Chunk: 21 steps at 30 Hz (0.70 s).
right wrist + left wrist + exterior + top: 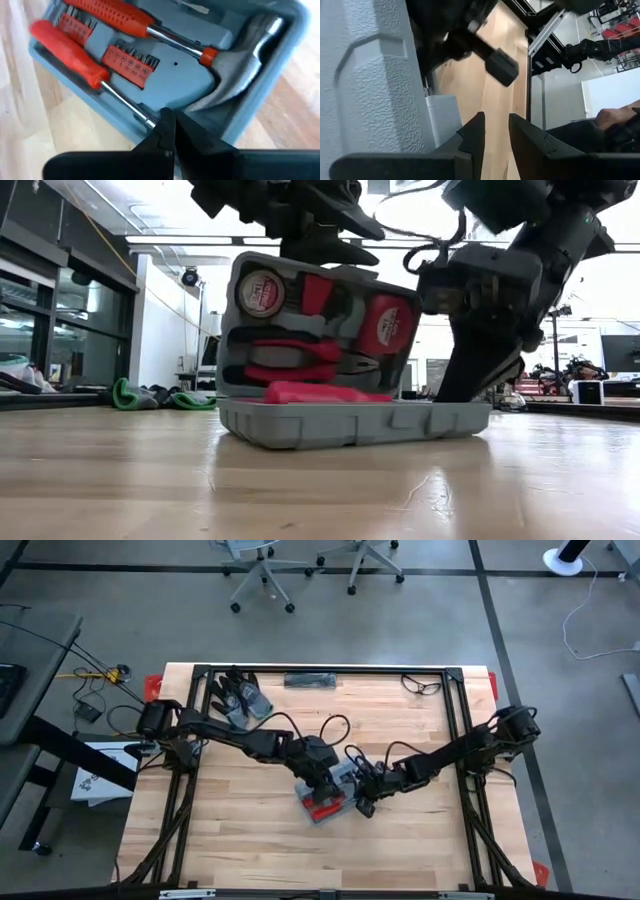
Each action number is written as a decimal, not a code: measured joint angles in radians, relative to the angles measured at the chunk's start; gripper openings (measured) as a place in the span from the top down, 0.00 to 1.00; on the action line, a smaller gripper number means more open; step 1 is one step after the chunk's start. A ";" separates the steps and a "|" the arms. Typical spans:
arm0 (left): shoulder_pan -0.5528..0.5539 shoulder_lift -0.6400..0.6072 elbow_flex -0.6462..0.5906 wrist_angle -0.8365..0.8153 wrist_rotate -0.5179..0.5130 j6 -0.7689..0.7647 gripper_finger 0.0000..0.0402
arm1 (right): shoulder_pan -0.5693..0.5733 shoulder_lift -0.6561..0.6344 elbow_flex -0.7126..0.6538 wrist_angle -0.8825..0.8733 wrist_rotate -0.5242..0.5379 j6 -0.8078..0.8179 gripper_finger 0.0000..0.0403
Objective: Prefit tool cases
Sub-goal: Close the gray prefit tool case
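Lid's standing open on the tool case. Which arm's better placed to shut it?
Probably left: the left tool sits beside the upright lid, outer side; the right tool, shut, hangs low over the base.

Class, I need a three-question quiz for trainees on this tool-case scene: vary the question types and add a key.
1. True or false: the tool case lies closed flat on the table.
2. Which tool has its head by the right gripper? A) hammer B) saw C) spanner
3. Fill in: the handles of the screwdrivers are ____.

Key
1. False: its lid stands upright, tools showing, with the left gripper behind it.
2. A
3. Red
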State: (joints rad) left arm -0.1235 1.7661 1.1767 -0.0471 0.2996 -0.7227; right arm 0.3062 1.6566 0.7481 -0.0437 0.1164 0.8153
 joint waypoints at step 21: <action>-0.123 0.214 -0.002 0.264 -0.043 -0.199 0.80 | -0.006 -0.245 0.002 -0.121 0.093 -0.048 1.00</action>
State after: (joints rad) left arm -0.2466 1.9801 1.1751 0.2169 0.2562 -0.9219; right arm 0.3000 1.4116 0.7498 -0.1643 0.2092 0.7671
